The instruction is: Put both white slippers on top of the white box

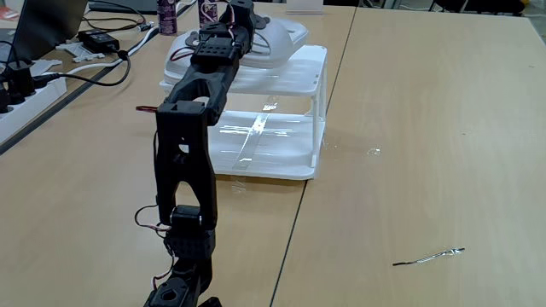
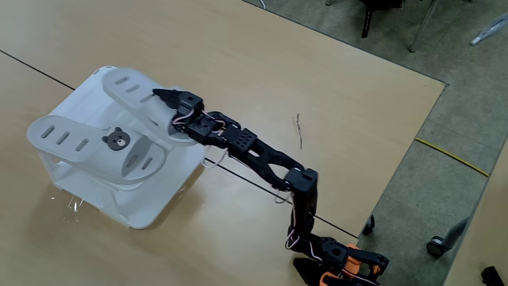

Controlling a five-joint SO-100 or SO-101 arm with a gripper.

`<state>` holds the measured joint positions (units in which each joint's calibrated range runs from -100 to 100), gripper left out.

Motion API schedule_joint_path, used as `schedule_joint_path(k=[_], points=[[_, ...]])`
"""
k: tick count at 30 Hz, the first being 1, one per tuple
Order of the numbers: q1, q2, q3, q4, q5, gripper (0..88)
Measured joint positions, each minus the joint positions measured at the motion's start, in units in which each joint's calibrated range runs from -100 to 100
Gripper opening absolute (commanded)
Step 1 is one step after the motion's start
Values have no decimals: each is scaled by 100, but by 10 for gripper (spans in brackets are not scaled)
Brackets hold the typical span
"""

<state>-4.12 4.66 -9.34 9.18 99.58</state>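
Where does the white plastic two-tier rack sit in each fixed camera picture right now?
In a fixed view, the white plastic two-tier rack stands upper centre, partly behind the black arm.
In a fixed view from above, it sits at left, with both off-white rubber slippers on top.
Shared landmark: the gripper reaching over the rack's top.

A power strip (image 1: 21, 94) and cables (image 1: 102, 64) lie on the wooden table (image 1: 426, 128).

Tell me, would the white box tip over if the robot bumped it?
Probably it would slide or wobble rather than stay put. The white box looks like thin plastic with see-through sides and slim corner legs, so likely light. Its wide base should resist tipping. The two slippers on top might slip off its flat top.
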Motion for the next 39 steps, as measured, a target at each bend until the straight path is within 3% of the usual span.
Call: schedule_joint_path(k=[14, 24, 29, 39], points=[[-7, 2837, -3441, 0, 0, 7], [52, 3753, -4573, 0, 0, 9], [52, 3761, -4582, 0, 0, 180], [150, 3761, -4573, -9, 0, 185]])
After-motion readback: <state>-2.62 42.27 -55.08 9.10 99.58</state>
